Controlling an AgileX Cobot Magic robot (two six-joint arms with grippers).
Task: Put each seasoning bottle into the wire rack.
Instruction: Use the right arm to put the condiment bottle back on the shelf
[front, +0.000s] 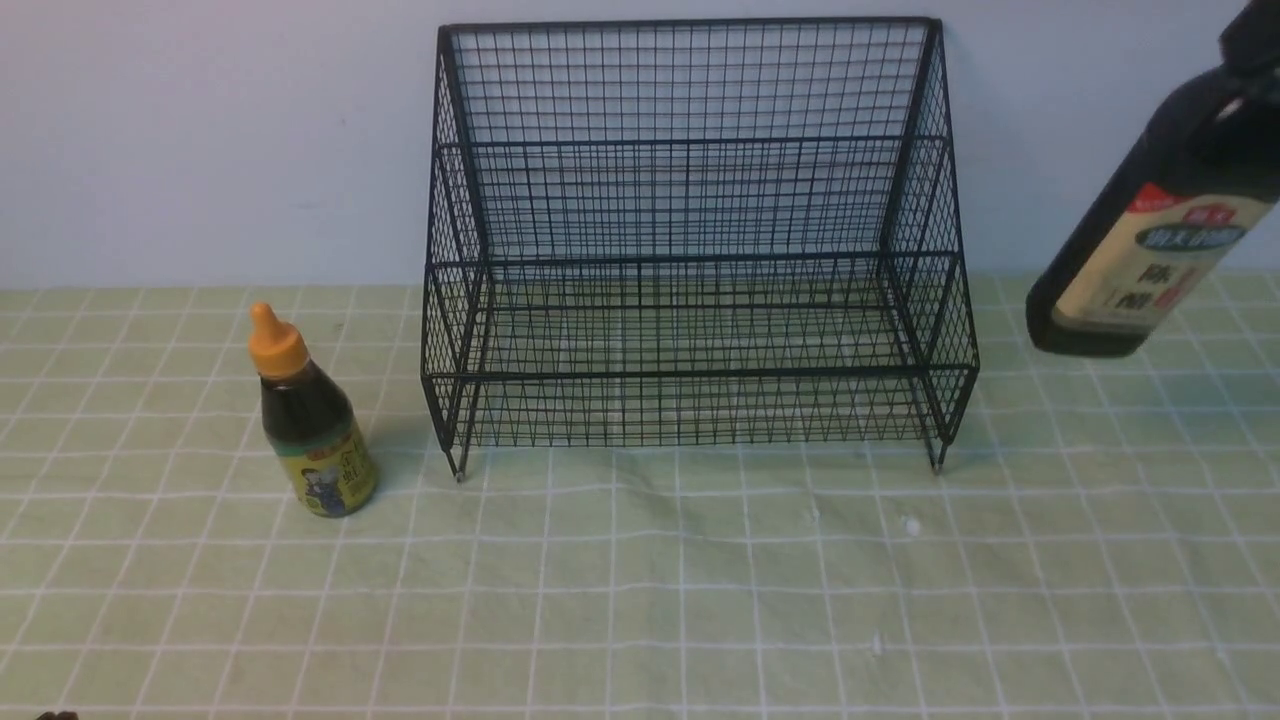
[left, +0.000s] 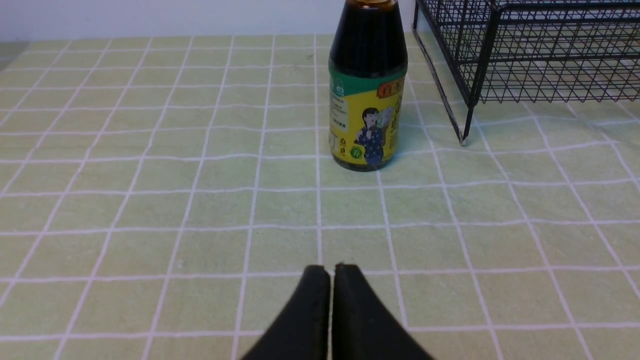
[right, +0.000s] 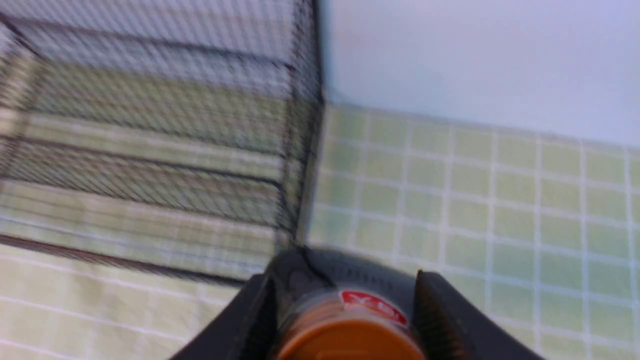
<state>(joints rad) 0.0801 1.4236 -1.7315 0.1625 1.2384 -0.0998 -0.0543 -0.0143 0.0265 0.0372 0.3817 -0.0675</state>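
Observation:
The tall seasoning bottle (front: 1150, 250), dark with a cream label, hangs tilted above the cloth at the far right, to the right of the wire rack (front: 690, 260). My right gripper (right: 345, 277) is shut on its neck, a finger on each side just below the brown cap (right: 350, 335). The short seasoning bottle (front: 310, 420), with an orange nozzle cap and a yellow label, stands upright on the cloth left of the rack. My left gripper (left: 330, 270) is shut and holds nothing, low over the cloth some way in front of the short bottle (left: 367, 95). Nothing is in the rack.
A green checked cloth (front: 640, 600) covers the table. The rack (left: 525, 50) stands against a pale wall (front: 200, 140), its front rail low and its small feet on the cloth. In the right wrist view the rack's side (right: 300, 150) is blurred.

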